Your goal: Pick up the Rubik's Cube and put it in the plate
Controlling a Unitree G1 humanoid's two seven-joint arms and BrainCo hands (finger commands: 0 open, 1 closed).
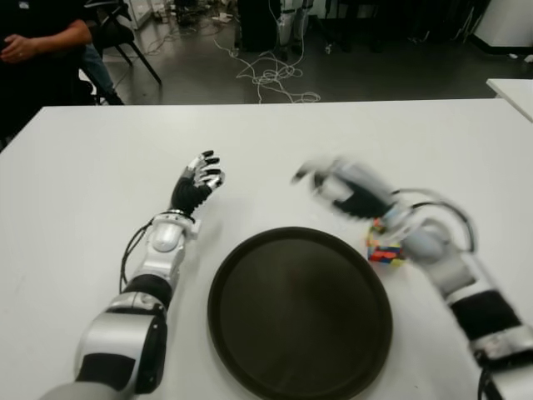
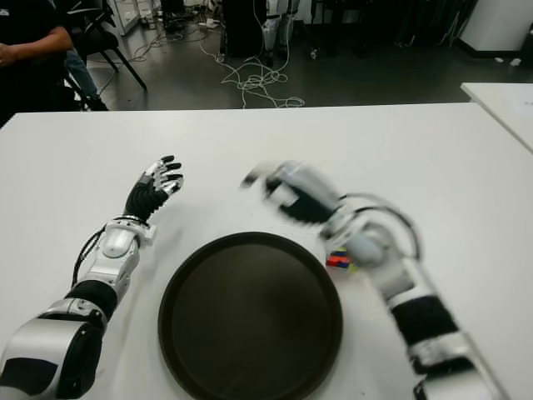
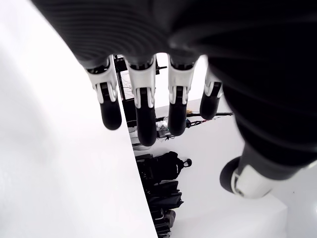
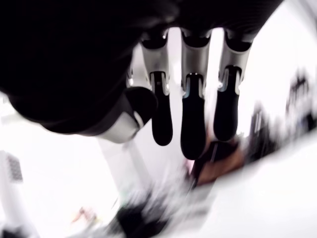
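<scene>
The Rubik's Cube (image 1: 385, 250) lies on the white table just right of the round dark plate (image 1: 300, 310), partly hidden under my right forearm. My right hand (image 1: 333, 185) is blurred with motion, raised above the table beyond the plate's far right rim, past the cube, fingers extended and holding nothing. In the right wrist view the fingers (image 4: 193, 124) hang straight with nothing between them. My left hand (image 1: 198, 179) shows left of the plate, fingers spread and empty. The plate holds nothing.
The white table (image 1: 100, 167) stretches wide around the plate. A seated person (image 1: 37, 50) is beyond the table's far left corner. Cables (image 1: 266, 75) lie on the floor behind. Another white table's corner (image 1: 512, 87) shows at far right.
</scene>
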